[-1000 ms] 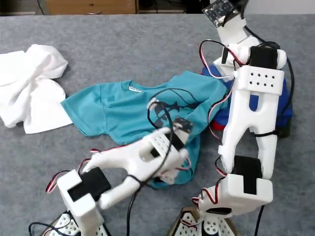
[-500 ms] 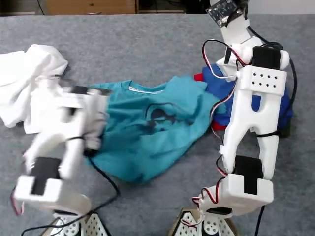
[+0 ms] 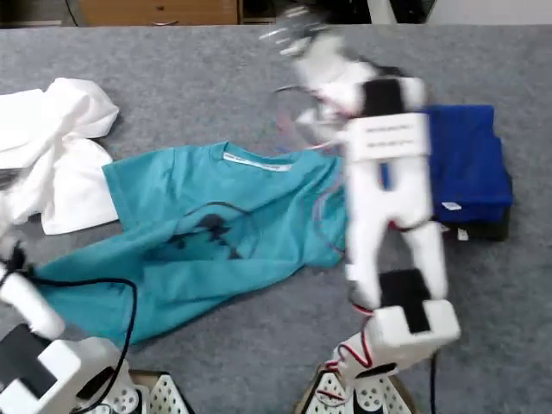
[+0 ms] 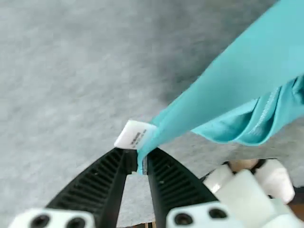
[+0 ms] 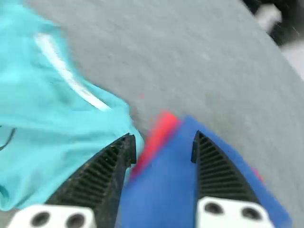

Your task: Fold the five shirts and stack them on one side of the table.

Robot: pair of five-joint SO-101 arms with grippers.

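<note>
The grey surface [image 3: 198,78] carries all the clothing. A teal shirt [image 3: 216,233] lies spread across its middle. The white-trimmed collar points to the far edge, and the lower part is pulled out long toward the near left corner. At the far left a white shirt [image 3: 52,147] sits crumpled, and its edge touches the teal shirt's sleeve. The right arm [image 3: 388,172] stands over the teal shirt's right side. Just beyond the arm, on the right of the surface, lies a folded blue shirt [image 3: 466,164]. The right wrist view shows a strip of red cloth [image 5: 159,130] at the blue shirt's edge, against the teal shirt. The right hand [image 5: 164,142] hangs above that spot, its jaws apart and holding nothing. The left hand [image 4: 141,161] is clamped on an edge of the teal shirt, lifting it off the surface. A small white label [image 4: 134,134] on the shirt sits just beyond the left hand's fingertips.
</note>
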